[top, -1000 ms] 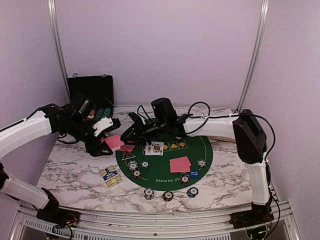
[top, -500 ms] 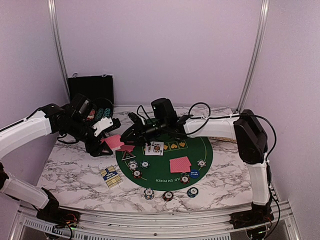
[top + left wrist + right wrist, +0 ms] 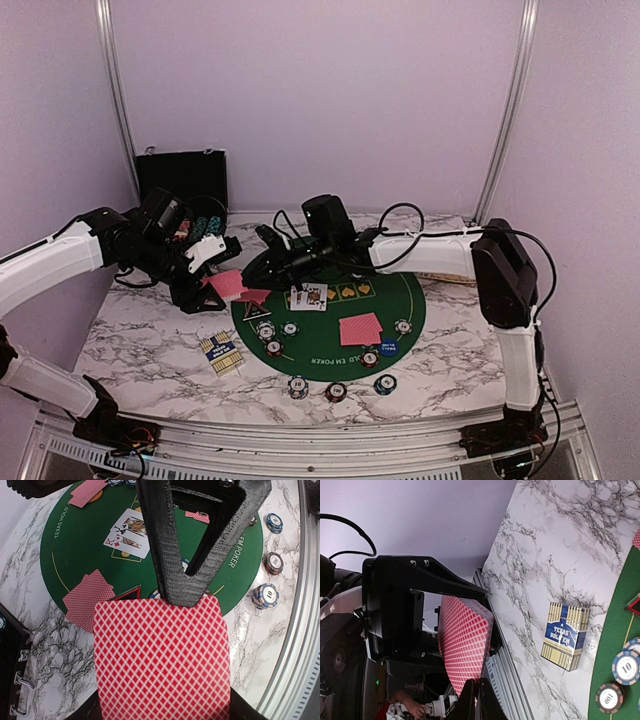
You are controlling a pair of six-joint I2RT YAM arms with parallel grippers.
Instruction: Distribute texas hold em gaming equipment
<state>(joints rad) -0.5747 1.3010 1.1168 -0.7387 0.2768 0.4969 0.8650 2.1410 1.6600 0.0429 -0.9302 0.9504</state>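
The left hand (image 3: pixel 186 591) is pressed together on a stack of red-backed playing cards (image 3: pixel 160 660), held above the white marble desk (image 3: pixel 140 340) by the round green felt mat's (image 3: pixel 405 295) left edge. The right hand (image 3: pixel 476 704) pinches the stack's edge.

A black hinged case (image 3: pixel 181 172) stands at the marble table's (image 3: pixel 140 340) back-left corner.

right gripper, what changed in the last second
The right gripper closed its jaws on the edge of the red-backed cards that the left gripper holds out. Both arms hardly moved. The left grip, the poker chips and the card box stayed as they were.
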